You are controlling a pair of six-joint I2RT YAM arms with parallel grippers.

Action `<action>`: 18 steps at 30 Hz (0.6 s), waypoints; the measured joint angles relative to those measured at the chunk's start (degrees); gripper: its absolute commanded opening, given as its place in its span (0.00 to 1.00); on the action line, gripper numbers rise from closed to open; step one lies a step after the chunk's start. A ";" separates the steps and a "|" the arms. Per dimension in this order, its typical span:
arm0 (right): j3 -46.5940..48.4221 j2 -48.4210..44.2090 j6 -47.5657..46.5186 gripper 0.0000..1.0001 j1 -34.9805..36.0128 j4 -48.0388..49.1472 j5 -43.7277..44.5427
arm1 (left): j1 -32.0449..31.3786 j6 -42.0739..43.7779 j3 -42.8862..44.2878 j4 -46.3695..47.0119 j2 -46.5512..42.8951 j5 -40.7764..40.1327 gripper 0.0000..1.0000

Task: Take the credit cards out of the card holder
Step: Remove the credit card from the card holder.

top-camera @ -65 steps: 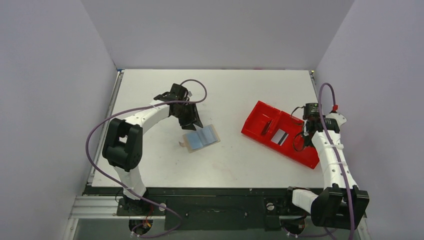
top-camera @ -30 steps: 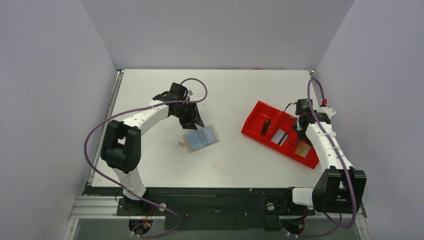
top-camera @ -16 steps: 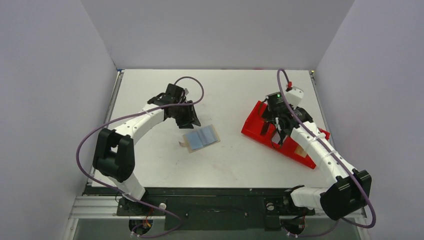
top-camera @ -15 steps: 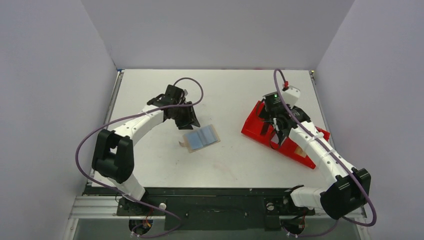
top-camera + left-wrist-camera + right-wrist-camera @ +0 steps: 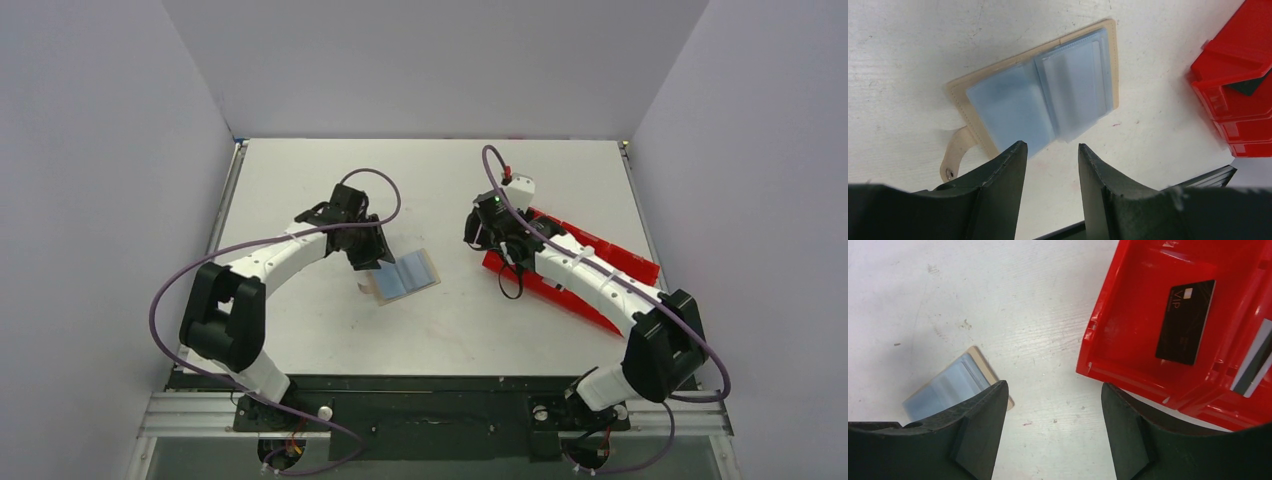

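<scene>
Both hands gape empty. Just ahead of the left hand (image 5: 1050, 147) lies the card holder (image 5: 955, 94), unfolded on the surface (image 5: 908, 40), no credit cards inside its pale-blue sleeves. A red tray (image 5: 1128, 340) sits right of the right hand (image 5: 1053, 390).

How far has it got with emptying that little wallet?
Done: a black card and a second card lie in the red tray. In hand: nothing; the left gripper and right gripper hang open and empty. Left: the card holder lies open, no cards inside.
</scene>
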 measured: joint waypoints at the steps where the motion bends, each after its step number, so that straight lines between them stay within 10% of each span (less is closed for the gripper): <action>1: 0.00 0.39 0.00 0.64 0.11 0.44 -0.37 | -0.17 -0.24 -0.04 0.46 0.15 -0.24 0.40; 18: 0.98 7.10 -1.16 0.62 0.15 5.03 -5.53 | -2.36 -2.93 -1.16 5.92 4.94 -3.91 0.39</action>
